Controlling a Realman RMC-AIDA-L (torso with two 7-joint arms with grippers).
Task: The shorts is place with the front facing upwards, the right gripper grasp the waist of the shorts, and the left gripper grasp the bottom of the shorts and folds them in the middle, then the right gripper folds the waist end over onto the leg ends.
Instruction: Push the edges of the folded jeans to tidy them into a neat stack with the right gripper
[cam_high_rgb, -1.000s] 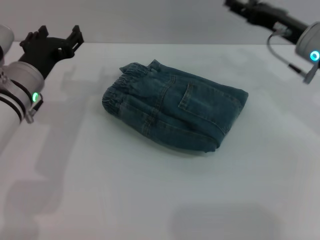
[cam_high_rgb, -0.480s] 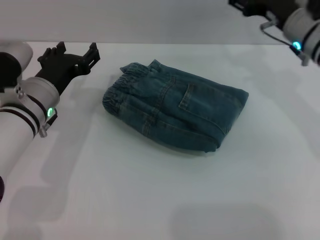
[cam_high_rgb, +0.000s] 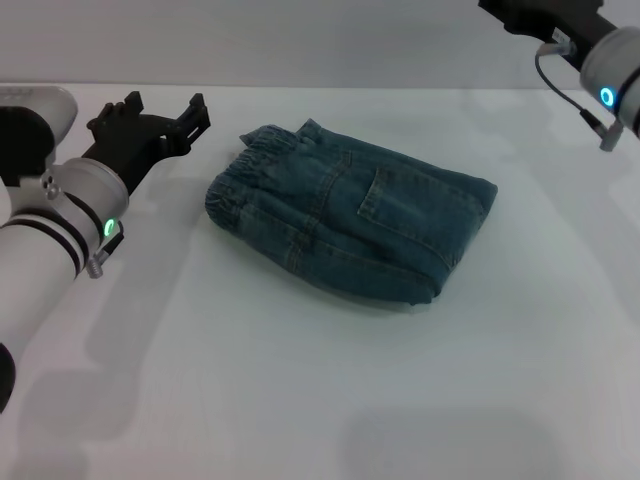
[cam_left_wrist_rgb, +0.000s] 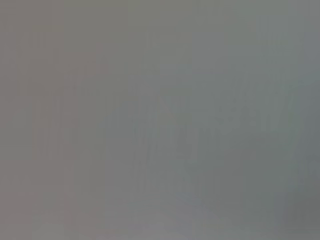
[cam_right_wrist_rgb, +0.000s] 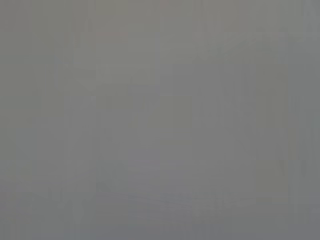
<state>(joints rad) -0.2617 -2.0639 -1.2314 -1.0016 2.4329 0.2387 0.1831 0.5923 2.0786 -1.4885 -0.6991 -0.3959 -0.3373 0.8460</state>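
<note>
We see the folded shorts (cam_high_rgb: 345, 220) mid-surface (cam_high_rgb: 300, 400); left tool (cam_high_rgb: 160, 115) wide, empty; right tool's (cam_high_rgb: 535, 15) state unclear.

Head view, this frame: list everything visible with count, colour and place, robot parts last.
Blue denim shorts: one, folded into a compact bundle, lying mid-table, gathered waistband toward the robot's left.
White table: one, bearing the shorts.
Left claw: one, black, prongs spread open, on a white wrist with a green light, just left of the waistband, not touching it.
Right claw: one, black, at the far right top edge, well clear of the shorts, mostly cut off.
Wrist views: plain grey only.
</note>
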